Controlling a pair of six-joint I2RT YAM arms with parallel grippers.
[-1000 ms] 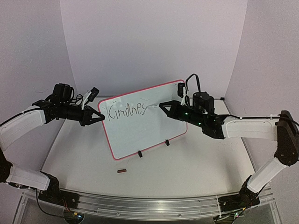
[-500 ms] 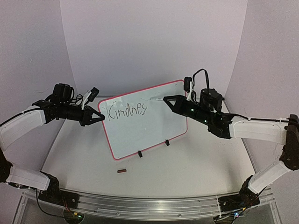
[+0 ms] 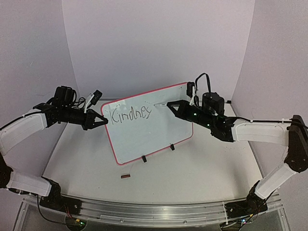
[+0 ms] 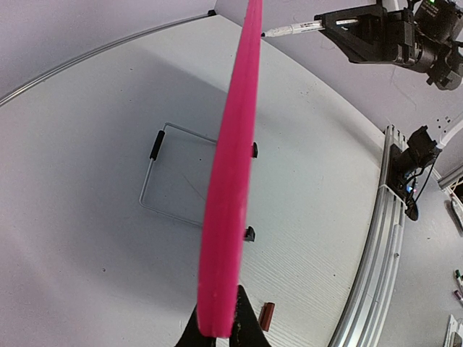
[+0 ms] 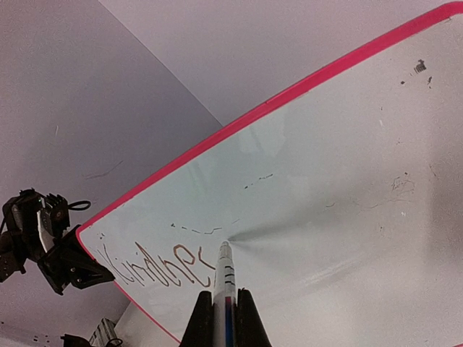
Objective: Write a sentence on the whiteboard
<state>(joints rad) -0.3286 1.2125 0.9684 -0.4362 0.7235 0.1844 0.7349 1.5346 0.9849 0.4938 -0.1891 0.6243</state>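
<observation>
At nine o'clock, the left end effector point(image 3: 103, 121) is pinching the whiteboard point(image 3: 149, 137) steady (for writing) while the right end effector point(image 3: 172, 105) is clenching a marker point(image 3: 161, 103).

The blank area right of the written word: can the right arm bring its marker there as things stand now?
Probably yes. The marker in the right arm's jaws points at the whiteboard just past the lettering, with nothing between them.
</observation>
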